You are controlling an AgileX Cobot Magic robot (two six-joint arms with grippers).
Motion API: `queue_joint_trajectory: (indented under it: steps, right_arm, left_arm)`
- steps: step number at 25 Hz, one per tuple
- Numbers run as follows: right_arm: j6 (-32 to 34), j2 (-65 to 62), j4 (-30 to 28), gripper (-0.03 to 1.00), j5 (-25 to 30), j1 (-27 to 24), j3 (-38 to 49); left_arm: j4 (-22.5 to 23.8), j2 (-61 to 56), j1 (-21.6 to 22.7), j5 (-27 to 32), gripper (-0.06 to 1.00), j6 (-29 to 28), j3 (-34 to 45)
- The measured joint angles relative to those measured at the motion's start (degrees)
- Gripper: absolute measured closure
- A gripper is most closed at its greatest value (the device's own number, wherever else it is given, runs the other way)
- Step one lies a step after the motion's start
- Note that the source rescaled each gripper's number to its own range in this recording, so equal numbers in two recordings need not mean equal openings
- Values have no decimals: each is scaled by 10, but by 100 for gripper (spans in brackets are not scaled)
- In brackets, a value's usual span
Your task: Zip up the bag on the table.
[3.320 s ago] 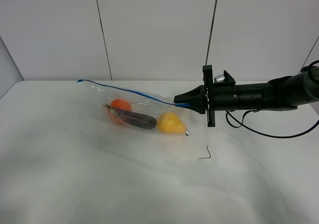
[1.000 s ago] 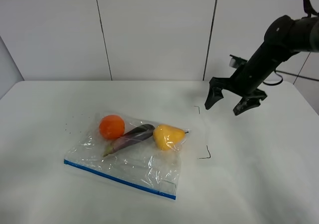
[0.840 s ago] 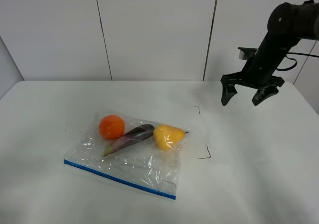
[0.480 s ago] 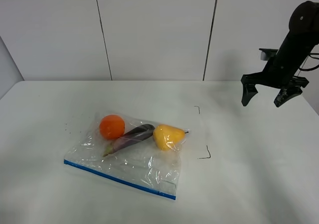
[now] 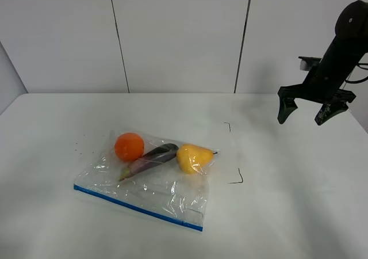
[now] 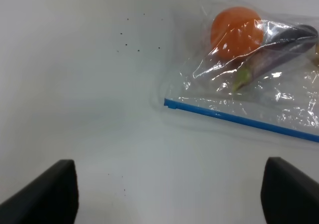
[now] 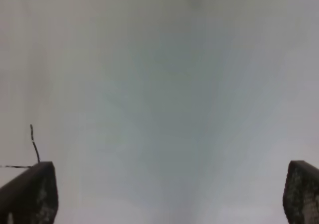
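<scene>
The clear plastic bag (image 5: 146,184) lies flat on the white table (image 5: 287,201), left of centre, its blue zipper strip (image 5: 138,208) along the near edge. Inside it lie an orange (image 5: 129,146), a purple eggplant (image 5: 150,157) and a yellow pear (image 5: 194,157). My right gripper (image 5: 302,113) hangs open above the table's far right, well away from the bag, its fingers pointing down. In the left wrist view the bag (image 6: 279,102) with the orange (image 6: 236,26) lies ahead of my open left gripper (image 6: 169,196), whose fingertips (image 6: 47,191) frame bare table. The left arm does not show in the exterior view.
Small black corner marks (image 5: 237,177) sit on the table right of the bag, one of them (image 7: 34,143) also in the right wrist view. Tiny dark specks (image 5: 77,150) lie left of the bag. A white panelled wall stands behind the table.
The right gripper has let go of the bag, which dropped flat onto the table. The arm then swung to the right and is still moving.
</scene>
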Motion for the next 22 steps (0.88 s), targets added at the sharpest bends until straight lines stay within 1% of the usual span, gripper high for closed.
queue_joint_trajectory:
  steps: [7,10,14,18,20,22]
  right_arm:
    - [0,-113,0,-3,-1,0,3]
    - [0,-189,-2,-3,-2,0,40]
    - [0,-321,-14,-3,0,0,155]
    - [0,-464,-37,-3,1,0,295]
    - [0,-542,-40,-3,0,0,367]
    - [0,-617,-40,-3,-16,0,430]
  left_arm:
    - [0,0,0,0,-2,0,0]
    - [0,0,0,0,-2,0,0]
    - [0,0,0,0,-2,0,0]
    - [0,0,0,0,-2,0,0]
    - [0,0,0,0,-2,0,0]
    - [0,0,0,0,-2,0,0]
